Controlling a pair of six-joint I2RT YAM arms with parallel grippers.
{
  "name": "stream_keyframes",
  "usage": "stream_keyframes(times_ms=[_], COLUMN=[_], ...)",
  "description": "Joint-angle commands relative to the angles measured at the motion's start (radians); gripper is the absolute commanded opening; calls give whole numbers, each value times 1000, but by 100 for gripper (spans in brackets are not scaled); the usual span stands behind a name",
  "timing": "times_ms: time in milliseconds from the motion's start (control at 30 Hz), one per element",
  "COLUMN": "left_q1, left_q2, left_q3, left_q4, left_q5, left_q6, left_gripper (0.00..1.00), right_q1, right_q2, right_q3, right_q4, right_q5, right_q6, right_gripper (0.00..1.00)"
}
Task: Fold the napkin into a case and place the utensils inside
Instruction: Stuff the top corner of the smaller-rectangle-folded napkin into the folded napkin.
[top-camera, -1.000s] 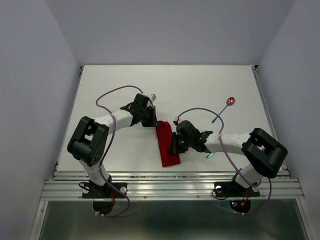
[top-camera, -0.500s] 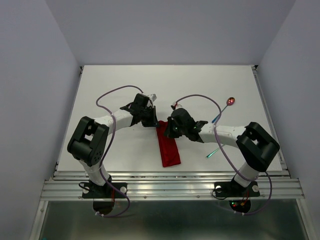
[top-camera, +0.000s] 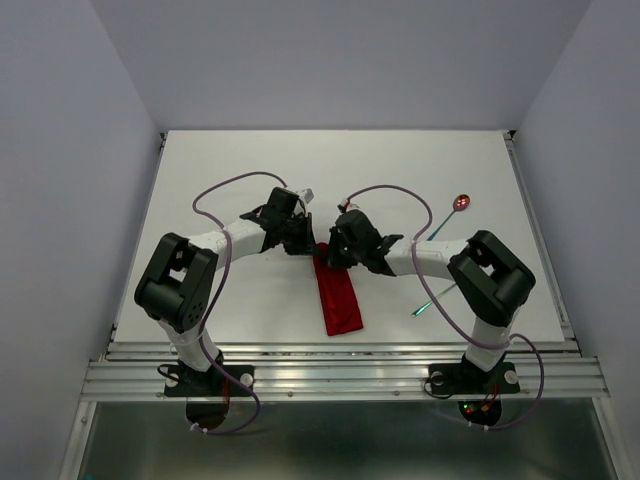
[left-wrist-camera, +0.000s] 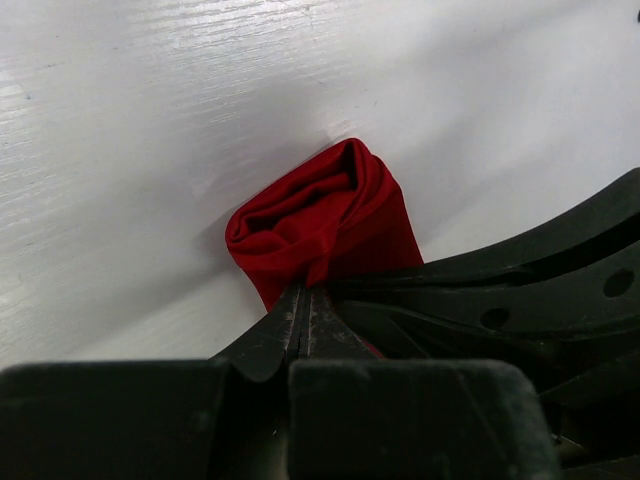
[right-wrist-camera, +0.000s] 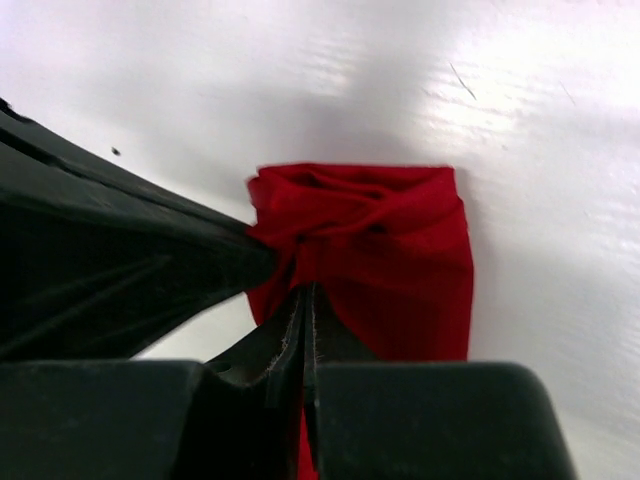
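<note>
Top external: red napkin (top-camera: 339, 300) is folded into a narrow strip lying on the white counter (top-camera: 230, 165), roughly central, long axis running near-to-far. Both arms meet at its far end. The left gripper (top-camera: 306, 244) comes in from the left and the right gripper (top-camera: 325, 252) from the right, the two just beside each other. Spoon (top-camera: 461, 203) lies well apart on the counter's right side, shiny red bowl at the far end. Fork (top-camera: 424, 306) with the teal handle is near the right arm's elbow, clear of the napkin.

Left wrist: left gripper (left-wrist-camera: 303, 292) jaws are pressed together, clamped on a bunched fold at the napkin's (left-wrist-camera: 325, 222) end. The cloth puffs up ahead of the tips. The black body at right is the right gripper (left-wrist-camera: 540, 285).

Right wrist: right gripper (right-wrist-camera: 304, 292) jaws are also together, pinching the wrinkled end of the napkin (right-wrist-camera: 395, 265). The rest of the strip lies flat on the counter (right-wrist-camera: 540, 120). The left gripper (right-wrist-camera: 110, 270) fills the left side, its tip touching the same bunched cloth.
</note>
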Motion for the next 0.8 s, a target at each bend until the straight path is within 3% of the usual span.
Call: stream_keyframes(times_ms=[0, 333, 767], left_q1=[1, 1, 1], left_q2=[-50, -45, -64], left_q3=[35, 41, 37], left_q4=[3, -2, -34], left_q5=[24, 29, 24], left_q6=[5, 2, -2], left_gripper=[0, 0, 0], right_q1=[-7, -7, -16], right_q2=[30, 81, 73], right_q3=[58, 64, 9], right_q4=[89, 172, 376], right_q5=[0, -58, 61], right_q6=[4, 33, 94], right_gripper=[3, 2, 1])
